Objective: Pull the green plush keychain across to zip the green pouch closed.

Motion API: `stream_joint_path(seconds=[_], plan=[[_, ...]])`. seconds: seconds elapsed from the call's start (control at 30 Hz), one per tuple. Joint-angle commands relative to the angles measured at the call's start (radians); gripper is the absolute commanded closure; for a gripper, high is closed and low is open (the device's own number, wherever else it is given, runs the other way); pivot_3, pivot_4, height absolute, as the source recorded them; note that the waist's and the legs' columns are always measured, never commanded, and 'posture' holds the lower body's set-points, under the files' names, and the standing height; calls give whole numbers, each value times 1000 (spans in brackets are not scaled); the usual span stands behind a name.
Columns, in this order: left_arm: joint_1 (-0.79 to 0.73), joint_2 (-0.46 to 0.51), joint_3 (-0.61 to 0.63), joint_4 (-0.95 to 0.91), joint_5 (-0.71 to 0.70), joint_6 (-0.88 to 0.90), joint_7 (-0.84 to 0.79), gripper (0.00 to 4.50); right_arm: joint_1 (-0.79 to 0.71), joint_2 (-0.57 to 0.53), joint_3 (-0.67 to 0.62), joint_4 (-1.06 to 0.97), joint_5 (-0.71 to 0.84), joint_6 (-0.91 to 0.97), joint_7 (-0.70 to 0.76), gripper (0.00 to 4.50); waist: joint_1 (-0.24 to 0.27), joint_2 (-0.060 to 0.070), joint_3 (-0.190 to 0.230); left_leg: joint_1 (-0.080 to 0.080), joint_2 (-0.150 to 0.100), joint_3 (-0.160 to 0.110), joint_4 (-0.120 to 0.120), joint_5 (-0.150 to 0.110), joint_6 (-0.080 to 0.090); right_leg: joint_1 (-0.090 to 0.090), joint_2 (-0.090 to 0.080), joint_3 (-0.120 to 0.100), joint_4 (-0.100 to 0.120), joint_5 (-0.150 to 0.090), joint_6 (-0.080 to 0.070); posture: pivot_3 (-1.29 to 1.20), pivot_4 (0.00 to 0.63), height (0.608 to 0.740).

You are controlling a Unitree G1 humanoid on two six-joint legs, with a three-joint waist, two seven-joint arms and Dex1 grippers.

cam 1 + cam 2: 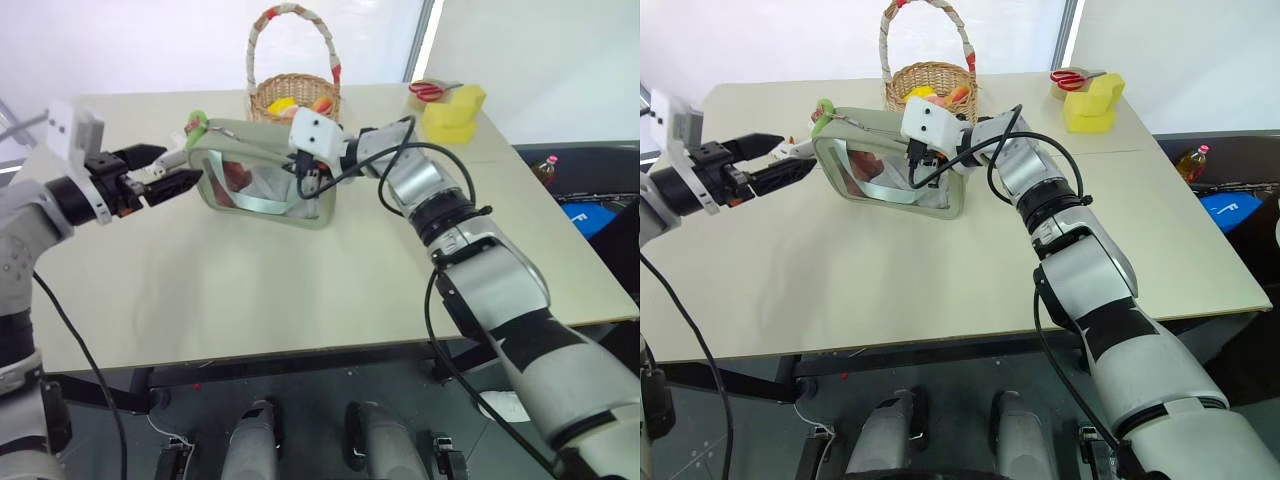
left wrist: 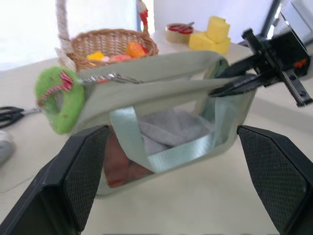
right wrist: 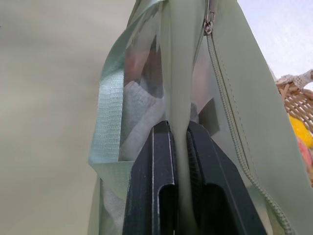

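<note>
The green pouch [image 1: 262, 188] stands on the table, its clear front window showing red and white contents and a pale strap. The green plush keychain [image 1: 197, 124] hangs at the pouch's top left corner, on the zipper [image 2: 110, 77]. My left gripper [image 1: 172, 170] is open just left of the pouch, below the keychain [image 2: 61, 100] and apart from it. My right gripper [image 3: 178, 128] is shut on the pouch's fabric at its right end, beside the zipper track [image 3: 230, 122]. The left wrist view shows that right gripper [image 2: 230, 83] pinching the far end of the pouch [image 2: 161, 93].
A wicker basket [image 1: 293, 95] with yellow and orange toys stands right behind the pouch. Yellow blocks [image 1: 455, 110] and red scissors [image 1: 430, 90] on a tape roll lie at the back right. Black scissors [image 2: 10, 113] lie left of the pouch. A bottle [image 1: 548, 166] stands off the table's right edge.
</note>
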Motion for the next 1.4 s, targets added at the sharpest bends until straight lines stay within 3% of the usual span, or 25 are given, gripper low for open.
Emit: stream_joint_path(seconds=[0.03, 0.17, 0.63, 1.03, 1.17, 1.27, 1.4], plan=[[-15, 35, 20, 18, -1, -20, -20, 0, -57, -91, -51, -61, 3, -51, 63, 4460, 5, 0, 0, 0, 0, 0, 0, 0, 0, 0, 0, 0, 0, 0, 0, 0, 150, 740], [-24, 38, 6, 32, 3, -29, -27, 0, -8, -135, -73, -172, 51, -41, 177, 4460, 0, 0, 0, 0, 0, 0, 0, 0, 0, 0, 0, 0, -1, 0, 0, 0, 150, 740], [-17, 43, -4, 30, 3, -38, -33, 0, 321, -203, -88, -744, 120, 216, 259, 4460, 0, 0, 0, 1, 0, 0, 0, 0, -1, -1, 1, 0, 1, 0, 0, 0, 150, 740], [-40, 51, -27, 58, 23, -49, -52, 0, 369, -230, -83, -821, 137, 282, 302, 4460, 4, 0, 0, 1, 0, 0, 0, 1, -1, 0, 0, 0, 1, 0, 0, 0, 150, 740], [-47, 50, -32, 78, 36, -60, -60, 0, 383, -233, -105, -867, 142, 307, 264, 2993, 3, 0, 0, 1, 0, 0, 0, 1, -1, 0, 0, 0, 1, 0, 0, 0, 150, 740], [-48, 61, -24, 107, 43, -69, -67, 0, 370, -275, -152, -914, 177, 367, 268, 1516, 3, 0, 0, 1, 0, 0, 0, 0, -1, 0, 0, 0, 1, 0, 0, 0, 150, 740], [-50, 79, -17, 156, 59, -90, -76, 0, 409, -366, -199, -996, 220, 445, 282, 1516, 7, 0, 0, 0, 0, 0, 0, 0, -1, 0, 0, 0, 0, 0, 0, 0, 150, 740]])
